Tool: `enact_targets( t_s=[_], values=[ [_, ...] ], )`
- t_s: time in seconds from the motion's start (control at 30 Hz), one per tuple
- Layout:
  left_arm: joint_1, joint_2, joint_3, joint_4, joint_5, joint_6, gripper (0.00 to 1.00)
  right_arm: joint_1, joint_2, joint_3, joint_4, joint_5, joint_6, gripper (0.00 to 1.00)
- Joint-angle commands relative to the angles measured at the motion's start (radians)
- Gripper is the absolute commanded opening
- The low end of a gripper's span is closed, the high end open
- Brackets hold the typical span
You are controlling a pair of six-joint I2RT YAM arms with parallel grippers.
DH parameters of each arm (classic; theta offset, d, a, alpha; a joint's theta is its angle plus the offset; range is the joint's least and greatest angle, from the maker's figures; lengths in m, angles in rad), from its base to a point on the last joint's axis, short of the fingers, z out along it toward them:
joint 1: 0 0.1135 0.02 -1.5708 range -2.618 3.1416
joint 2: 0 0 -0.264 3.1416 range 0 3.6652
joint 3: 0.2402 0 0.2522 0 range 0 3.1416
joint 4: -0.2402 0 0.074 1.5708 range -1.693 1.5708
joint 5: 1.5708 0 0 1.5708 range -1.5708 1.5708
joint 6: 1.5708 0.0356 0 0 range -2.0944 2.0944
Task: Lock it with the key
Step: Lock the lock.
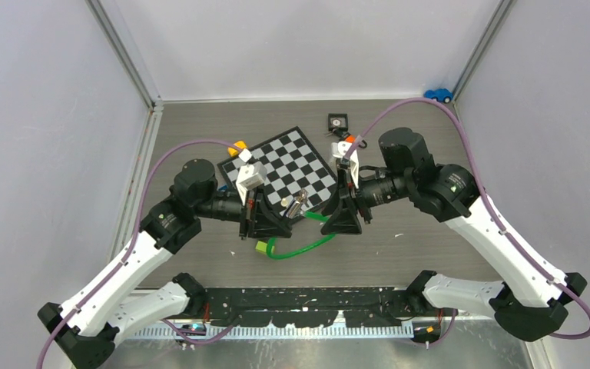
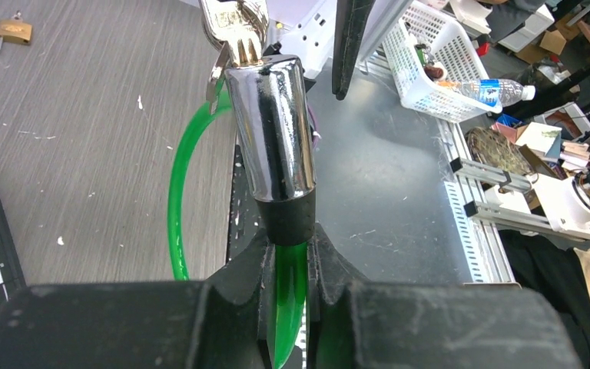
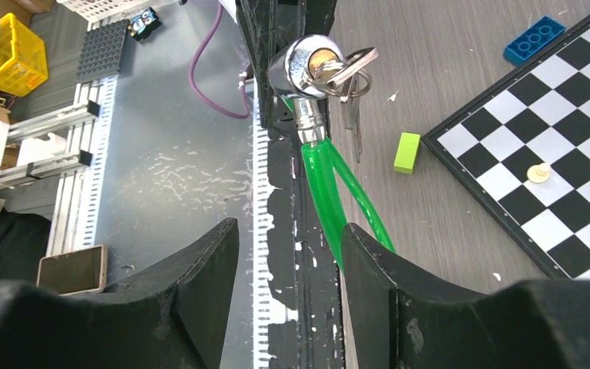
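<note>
The left claw (image 2: 288, 250) is pressed together on the lock (image 1: 299, 204), pinching the black collar where the green cable (image 3: 330, 192) enters the chrome barrel (image 2: 270, 131). This holds the lock off the tabletop (image 1: 430, 231) between the two arms. The key (image 3: 351, 63) sits in the barrel's end with a spare hanging off its ring. The right claw (image 3: 288, 231) is spread with nothing between its fingers. It faces the key end from a short way off.

The step in hand looks like taking the key and turning it. To do it well, the right claw should come straight along the barrel's axis and close flat on the key's bow, not on the dangling spare or the ring. The turn should come from the wrist alone, with no sideways push, since the left claw grips only the narrow collar and the barrel could swivel or slip. The left claw should stay put as the counter-hold. Whether the cable's free end is seated in the barrel cannot be told.

Off the tabletop, a white basket (image 2: 419, 77) holds a few small things too unclear to name, and a bottle (image 2: 492, 88) lies just beside it. A yellow crate (image 3: 11, 50) shows in the right wrist view, its contents hidden.
</note>
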Motion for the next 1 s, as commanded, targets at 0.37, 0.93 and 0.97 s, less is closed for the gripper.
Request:
enact_targets(
  t_s=[0.37, 0.93, 0.97],
  values=[
    [0.001, -0.003, 0.006, 0.272, 0.108, -0.080, 0.00, 0.003, -0.004, -0.035, 0.117, 0.013, 0.017, 0.56],
    [0.001, 0.006, -0.020, 0.277, 0.020, -0.059, 0.00, 0.003, -0.069, -0.122, 0.358, -0.037, 0.251, 0.01],
    [0.000, 0.010, -0.019, 0.279, 0.018, -0.058, 0.00, 0.004, -0.075, -0.131, 0.371, -0.029, 0.261, 0.00]
  ],
)
